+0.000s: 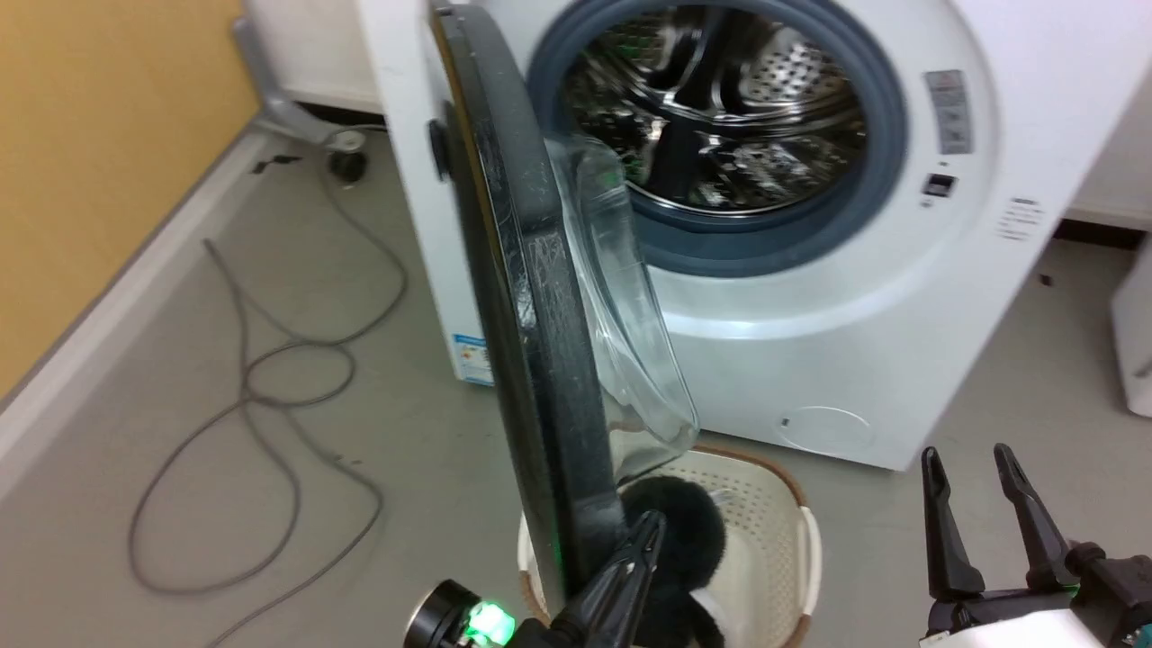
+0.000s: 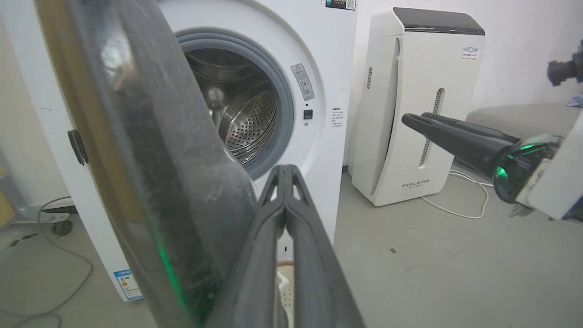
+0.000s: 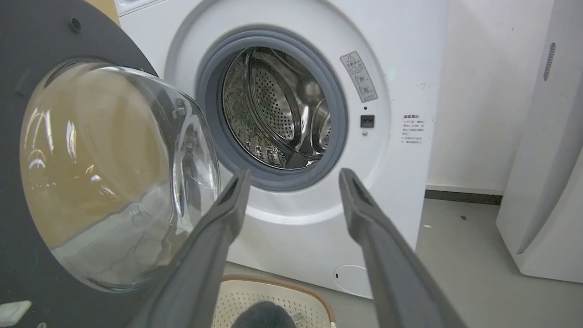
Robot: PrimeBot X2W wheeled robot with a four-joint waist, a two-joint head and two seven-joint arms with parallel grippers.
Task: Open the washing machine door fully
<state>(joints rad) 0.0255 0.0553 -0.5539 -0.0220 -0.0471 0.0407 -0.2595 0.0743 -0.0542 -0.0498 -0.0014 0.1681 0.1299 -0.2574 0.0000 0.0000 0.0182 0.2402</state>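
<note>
The washing machine door (image 1: 531,360) stands swung out, edge-on in the head view, its clear glass bowl (image 1: 630,315) facing the steel drum (image 1: 720,108). My left gripper (image 1: 653,524) is shut with nothing between its fingers, and it lies against the inner side of the door's lower free edge. In the left wrist view those closed fingers (image 2: 285,173) rise just right of the door's black rim (image 2: 150,150). My right gripper (image 1: 974,468) hangs open at the lower right, apart from the door. The right wrist view shows its gripper (image 3: 294,175) spread before the drum, with the door (image 3: 27,54) on the left.
A white perforated basket (image 1: 804,531) holding a dark fluffy thing (image 1: 688,531) sits on the floor under the door. A grey cable (image 1: 270,387) loops across the floor on the left by the yellow wall (image 1: 90,135). A white appliance (image 2: 414,105) stands right of the machine (image 1: 810,342).
</note>
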